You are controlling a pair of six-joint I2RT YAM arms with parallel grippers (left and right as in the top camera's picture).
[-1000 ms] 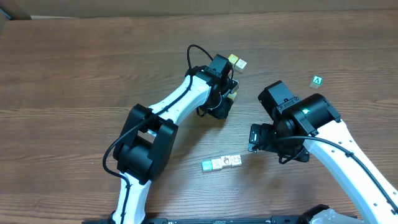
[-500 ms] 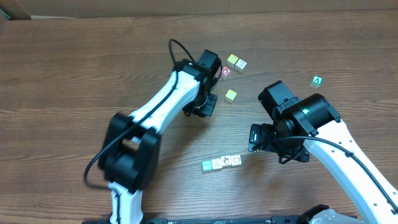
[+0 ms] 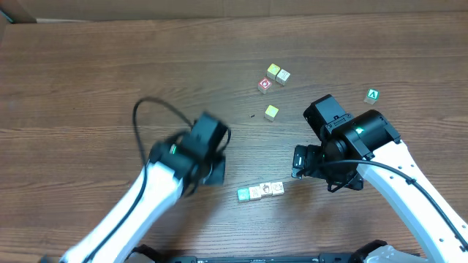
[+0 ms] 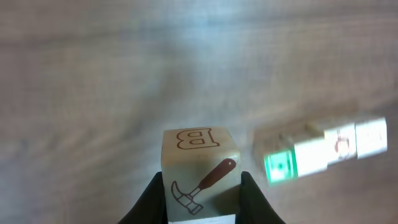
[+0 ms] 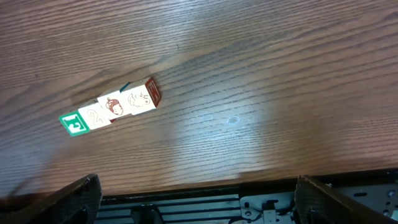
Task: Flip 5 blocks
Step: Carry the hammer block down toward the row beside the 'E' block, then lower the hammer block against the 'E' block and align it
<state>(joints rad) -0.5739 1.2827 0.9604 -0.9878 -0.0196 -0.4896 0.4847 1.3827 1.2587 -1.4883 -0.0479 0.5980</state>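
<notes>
The block (image 4: 200, 174) with the hammer picture was clamped in the left pincer (image 4: 200, 198), apparently clear of the surface (image 4: 93, 74), left of the row of four blocks (image 3: 261, 191). Done well, it would go down squarely beside the row's teal end, a fresh face up, without nudging the row. The left arm (image 3: 157, 183) reached in from the row's left. The right pincer (image 5: 198, 180) hung wide and empty just right of the row.
</notes>
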